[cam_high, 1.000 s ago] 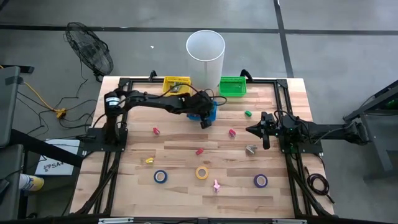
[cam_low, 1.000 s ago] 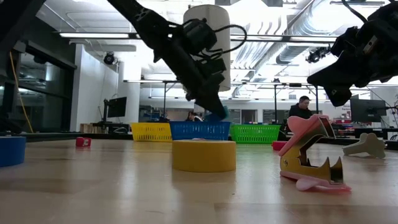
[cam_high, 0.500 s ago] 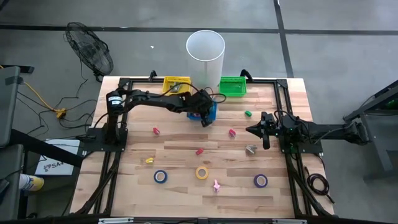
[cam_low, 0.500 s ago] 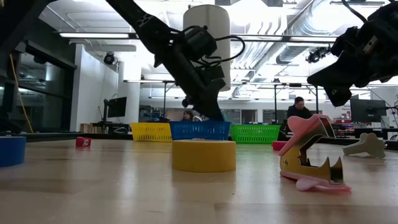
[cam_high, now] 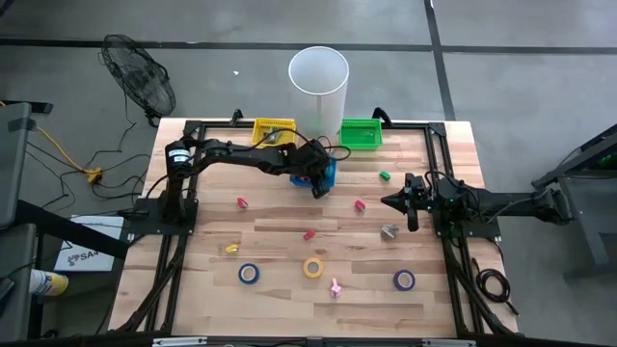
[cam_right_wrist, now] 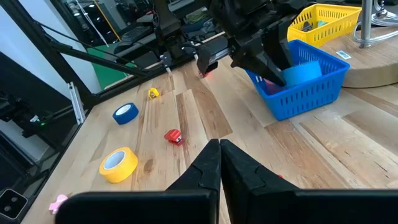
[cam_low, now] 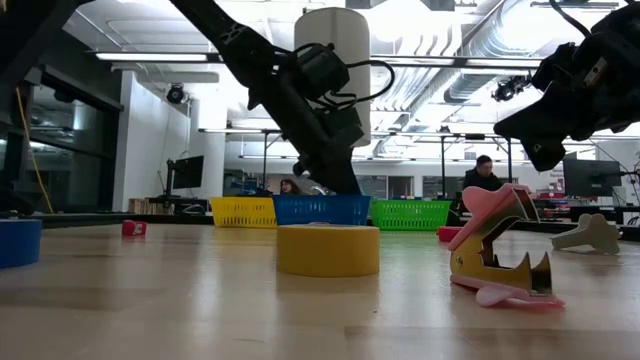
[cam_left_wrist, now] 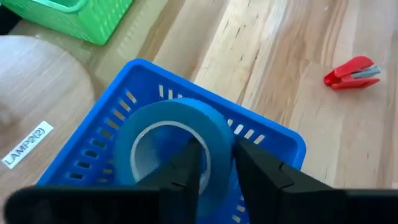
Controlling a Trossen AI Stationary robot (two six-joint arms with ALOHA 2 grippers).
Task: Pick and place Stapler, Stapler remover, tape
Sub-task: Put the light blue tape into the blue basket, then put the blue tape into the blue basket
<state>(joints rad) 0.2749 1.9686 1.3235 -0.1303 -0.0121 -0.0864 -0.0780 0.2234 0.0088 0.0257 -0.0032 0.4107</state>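
My left gripper [cam_high: 316, 181] reaches over the blue basket [cam_high: 329, 172] at the table's far middle and is letting go of a blue tape roll [cam_left_wrist: 174, 143], which sits inside the basket. The right wrist view shows the same roll [cam_right_wrist: 303, 70] inside the basket's rim. My right gripper [cam_right_wrist: 219, 154] is shut and empty, hovering above the table's right side [cam_high: 403, 202]. Lying flat on the near part of the table are a yellow tape roll [cam_high: 313, 267], another blue roll [cam_high: 249, 274], a purple roll [cam_high: 404, 280] and a pink staple remover [cam_high: 335, 287]. My left gripper is opening around the wall of the blue tape roll [cam_left_wrist: 219, 134], with one finger [cam_left_wrist: 189, 165] inside the roll's hole and the other outside. The fingers come from above, slanting down. The roll is within the blue basket; whether it rests on the basket's floor cannot be told.
A yellow basket [cam_high: 274, 129] and a green basket [cam_high: 361, 133] flank the blue one at the far edge, with a white cylinder [cam_high: 318, 72] behind them. Small red staplers [cam_high: 242, 202] [cam_high: 309, 234] [cam_high: 360, 206], a grey staple remover [cam_high: 388, 231] and a green item [cam_high: 384, 175] are scattered mid-table.
My left gripper has moved down, carrying the blue tape roll from above the blue basket's rim down into the basket. In the low view the roll now sits hidden behind the basket wall.
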